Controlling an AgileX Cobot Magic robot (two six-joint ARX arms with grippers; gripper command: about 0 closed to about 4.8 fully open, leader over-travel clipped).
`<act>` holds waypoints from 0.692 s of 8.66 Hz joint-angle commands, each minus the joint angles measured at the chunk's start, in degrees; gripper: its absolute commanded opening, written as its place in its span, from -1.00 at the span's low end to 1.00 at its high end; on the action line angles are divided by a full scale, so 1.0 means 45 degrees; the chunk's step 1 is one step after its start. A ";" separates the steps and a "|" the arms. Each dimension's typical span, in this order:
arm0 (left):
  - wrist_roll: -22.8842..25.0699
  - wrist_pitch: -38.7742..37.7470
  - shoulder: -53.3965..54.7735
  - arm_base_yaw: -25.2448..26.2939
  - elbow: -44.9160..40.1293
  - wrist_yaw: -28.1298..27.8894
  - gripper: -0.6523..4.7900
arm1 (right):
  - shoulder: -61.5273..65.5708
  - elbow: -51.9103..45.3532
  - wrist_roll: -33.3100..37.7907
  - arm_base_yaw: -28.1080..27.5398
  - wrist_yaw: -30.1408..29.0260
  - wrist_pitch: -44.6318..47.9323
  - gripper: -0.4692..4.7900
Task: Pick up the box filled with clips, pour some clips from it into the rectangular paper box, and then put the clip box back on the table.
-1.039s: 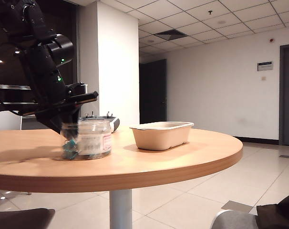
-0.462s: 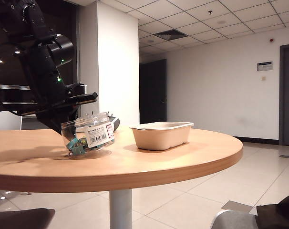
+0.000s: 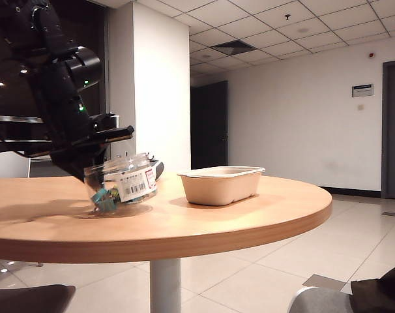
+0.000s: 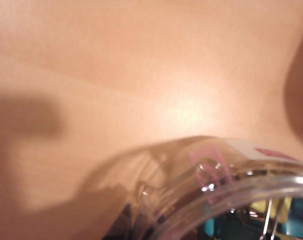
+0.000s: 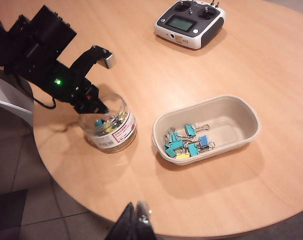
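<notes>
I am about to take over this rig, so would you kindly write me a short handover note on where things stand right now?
Left gripper: shut on the clip jar's rim; jar tilted, one edge off the table.
Right gripper: shut, empty, hanging above the table's near edge.
Paper box: beside the jar, apart from it, already holding some clips. More clips remain in the jar.
Done: the grip on the jar.
Left: lift the jar, pour some clips into the box, set the jar back on the table, release, withdraw.

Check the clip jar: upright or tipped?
Tipped. In the exterior view the clip jar leans, its label slanted and one base edge off the table, with the left gripper shut on its rim.
</notes>
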 commanded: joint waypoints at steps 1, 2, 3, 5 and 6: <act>-0.0049 0.0058 -0.0112 -0.0228 0.1656 -0.0039 -0.78 | -0.0049 0.0058 -0.0029 0.0029 -0.0078 0.0141 -0.83; -0.0049 0.0296 -0.0102 -0.0583 0.3453 -0.0534 -0.78 | -0.0049 0.0058 -0.0029 0.0029 -0.0073 0.0146 -0.83; -0.0044 0.0452 -0.0102 -0.0627 0.3682 -0.0680 -0.78 | -0.0049 0.0058 -0.0029 0.0029 -0.0073 0.0146 -0.83; 0.0019 0.3526 0.0335 -0.1661 0.3944 -0.1175 -0.78 | -0.0097 0.0058 -0.0335 0.0029 -0.0083 0.0180 -0.83; 0.0976 0.5289 0.1059 -0.2239 0.3944 -0.1715 -0.78 | -0.0204 0.0058 -0.1098 0.0029 -0.0058 0.0209 -0.83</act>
